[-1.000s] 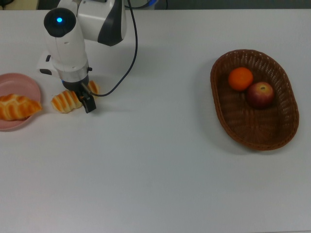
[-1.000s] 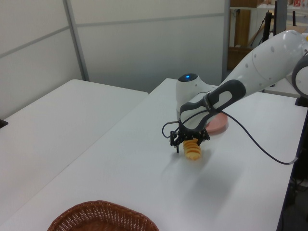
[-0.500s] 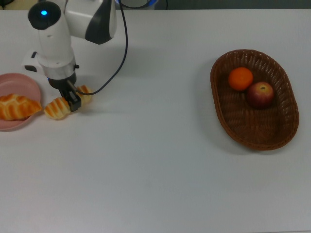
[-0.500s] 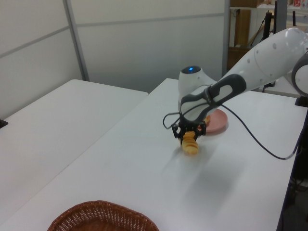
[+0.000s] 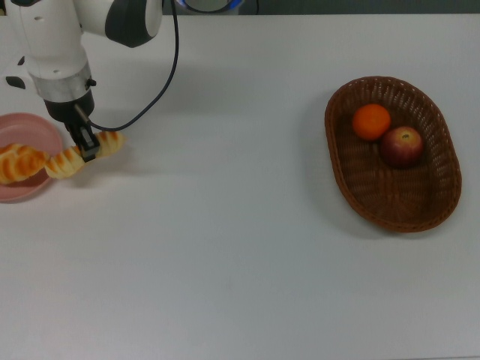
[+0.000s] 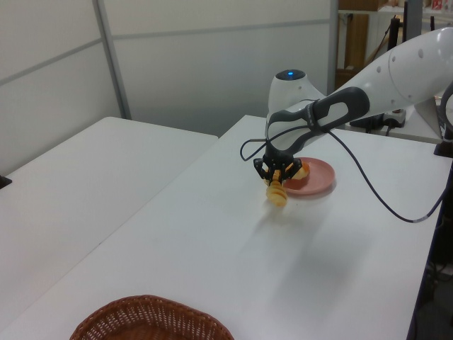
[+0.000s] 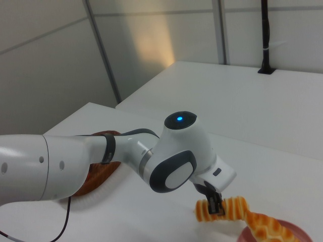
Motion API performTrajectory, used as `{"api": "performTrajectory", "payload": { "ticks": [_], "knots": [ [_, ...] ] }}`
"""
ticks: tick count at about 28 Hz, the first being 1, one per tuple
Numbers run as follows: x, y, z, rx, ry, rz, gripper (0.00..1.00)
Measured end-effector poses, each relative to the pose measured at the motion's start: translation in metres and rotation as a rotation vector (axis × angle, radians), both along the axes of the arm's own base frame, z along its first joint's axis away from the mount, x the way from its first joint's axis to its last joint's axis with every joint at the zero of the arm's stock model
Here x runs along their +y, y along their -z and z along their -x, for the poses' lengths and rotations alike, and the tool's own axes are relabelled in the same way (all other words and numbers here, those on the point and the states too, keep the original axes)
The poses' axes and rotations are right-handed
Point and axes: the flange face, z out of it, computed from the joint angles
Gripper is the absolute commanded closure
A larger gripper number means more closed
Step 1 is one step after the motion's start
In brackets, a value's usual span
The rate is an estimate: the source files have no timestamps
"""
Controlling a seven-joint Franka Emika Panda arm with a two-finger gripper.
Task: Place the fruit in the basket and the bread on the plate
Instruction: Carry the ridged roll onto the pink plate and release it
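Gripper (image 5: 88, 147) pinches roll (image 5: 79, 155) mid-length, left-centre of the top view; long axis slants lower-left to upper-right, lower end at plate (image 5: 34, 127) rim beside loaf (image 5: 19, 163). Table (image 5: 225, 225) bare rightward to basket (image 5: 442, 161).

My gripper (image 5: 88, 148) clamps the striped roll (image 5: 79, 156) just beside the pink plate (image 5: 30, 135), where the croissant (image 5: 18, 163) lies. Apple (image 5: 401, 145) and mandarin (image 5: 371, 121) touch in the basket (image 5: 442, 187), top view's right.

— What does the arm hold?
— Its gripper (image 7: 216, 205) clamps a ridged orange roll (image 7: 224, 208).
— And nearby?
— A braided loaf (image 7: 265, 227) lies on the pink plate (image 7: 298, 231), just beside the roll.
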Motion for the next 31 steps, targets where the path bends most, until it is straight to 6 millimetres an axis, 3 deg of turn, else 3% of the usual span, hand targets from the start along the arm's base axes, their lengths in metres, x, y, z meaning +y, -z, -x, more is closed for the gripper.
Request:
{"api": "performTrajectory", "payload": {
  "ticks": [10, 18, 22, 26, 31],
  "knots": [
    [-0.022, -0.026, 0.0, -0.026, 0.036, -0.028, 1.0],
    [0.005, -0.059, 0.0, 0.007, -0.018, -0.048, 1.0],
    [0.002, -0.075, 0.003, -0.016, -0.003, -0.062, 1.0],
    [-0.03, -0.08, 0.012, -0.026, 0.021, -0.057, 1.0],
    [-0.091, -0.052, 0.031, 0.022, 0.033, -0.06, 1.0]
  ]
}}
